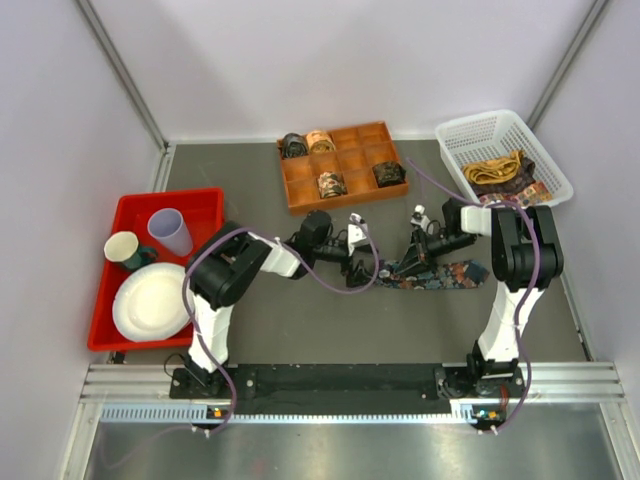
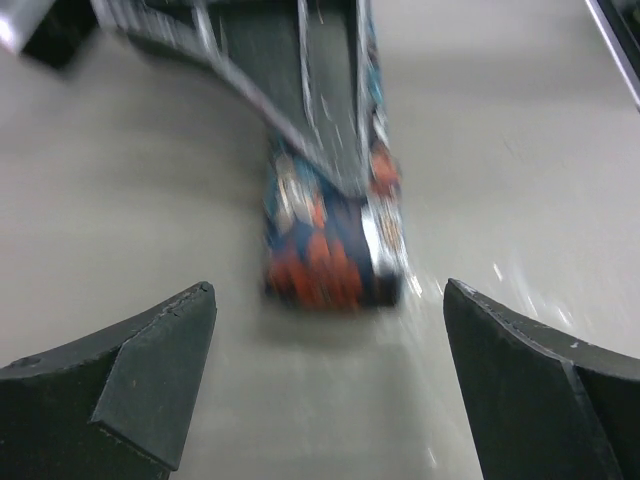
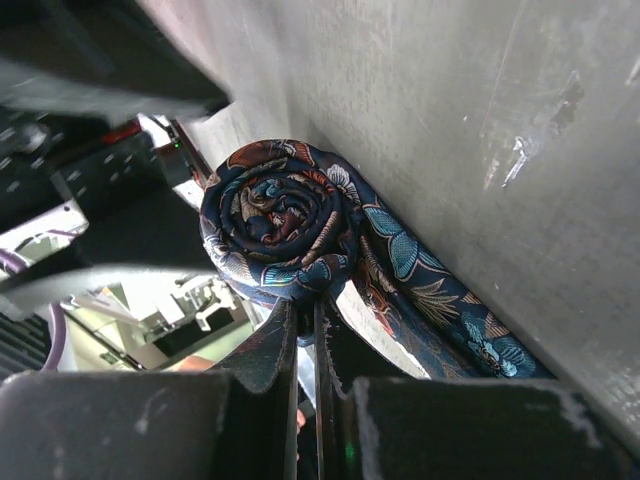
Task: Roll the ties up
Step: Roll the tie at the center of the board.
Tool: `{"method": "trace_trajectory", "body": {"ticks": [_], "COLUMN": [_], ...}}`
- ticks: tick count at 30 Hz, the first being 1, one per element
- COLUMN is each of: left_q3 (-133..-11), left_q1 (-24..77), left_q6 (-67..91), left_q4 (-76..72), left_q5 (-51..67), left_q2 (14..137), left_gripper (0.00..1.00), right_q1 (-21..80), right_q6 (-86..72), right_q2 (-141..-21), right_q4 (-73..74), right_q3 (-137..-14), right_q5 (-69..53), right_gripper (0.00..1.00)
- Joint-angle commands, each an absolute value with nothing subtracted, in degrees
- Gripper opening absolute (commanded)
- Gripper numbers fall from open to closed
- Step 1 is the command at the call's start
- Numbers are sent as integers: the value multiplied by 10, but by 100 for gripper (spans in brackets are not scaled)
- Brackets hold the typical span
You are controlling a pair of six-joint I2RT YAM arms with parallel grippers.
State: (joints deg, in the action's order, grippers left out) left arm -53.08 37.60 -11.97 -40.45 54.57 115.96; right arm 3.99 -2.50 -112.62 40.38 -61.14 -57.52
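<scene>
A dark floral tie (image 1: 445,273) lies on the grey table between the arms, one end wound into a coil (image 3: 275,225). My right gripper (image 3: 308,305) is shut on the coil's lower edge, and the tie's unrolled tail (image 3: 440,290) runs off to the lower right. In the top view the right gripper (image 1: 405,260) points down and left onto that end. My left gripper (image 2: 328,288) is open, its fingers spread wide on either side of the blurred red and blue roll (image 2: 330,250), close in front of it and not touching. In the top view the left gripper (image 1: 362,262) sits just left of the roll.
A brown divided organizer (image 1: 345,205) behind the arms holds several coiled ties (image 1: 331,184). A white basket (image 1: 548,165) at the back right holds loose ties (image 1: 497,170). A red tray (image 1: 140,205) on the left carries a purple cup (image 1: 170,232), a green cup (image 1: 125,250) and a white plate (image 1: 150,300).
</scene>
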Motion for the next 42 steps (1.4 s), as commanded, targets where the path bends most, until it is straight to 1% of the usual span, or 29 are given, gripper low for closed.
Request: {"method": "trace_trajectory", "body": {"ticks": [1, 5, 7, 9, 13, 16, 21, 26, 32, 35, 38, 40, 42], "left_q3": [-578, -605, -625, -634, -649, -664, -644, -633, -613, -615, -613, -614, -614], "left_q1": [404, 417, 423, 427, 435, 442, 452, 453, 459, 461, 466, 469, 474], "left_q6": [-91, -119, -151, -165, -200, -216, -236, -221, -217, -218, -221, -222, -228], "left_q4": [-502, -445, -391, -376, -306, -248, -202, -236, -312, -330, -342, -341, -340], "left_q5": [487, 502, 511, 505, 489, 452, 392, 389, 451, 463, 460, 453, 450], "left_q2": [1171, 1179, 1180, 1181, 1179, 1178, 1171, 1182, 1189, 1205, 1212, 1214, 1214], "left_gripper": [96, 90, 87, 84, 84, 84, 84, 82, 76, 71, 70, 66, 59], "right_q1": [43, 43, 43, 43, 41, 42, 42, 41, 42, 41, 40, 40, 41], "right_q6": [19, 29, 34, 40, 45, 50, 60, 69, 74, 77, 80, 81, 83], "right_q2": [-1151, -1152, -1158, -1159, -1161, -1165, -1172, -1177, -1184, -1191, -1194, -1197, -1200], "right_q4": [380, 387, 392, 396, 399, 404, 417, 425, 440, 451, 456, 460, 465], "right_q3": [-615, -617, -620, -619, -619, -621, -630, -632, -640, -649, -654, -654, -657], "right_q5": [-462, -461, -461, -458, -457, -459, -461, -468, -468, -469, -469, -470, -473], "right_gripper": [0, 0, 0, 0, 0, 0, 0, 0, 0, 0, 0, 0, 0]}}
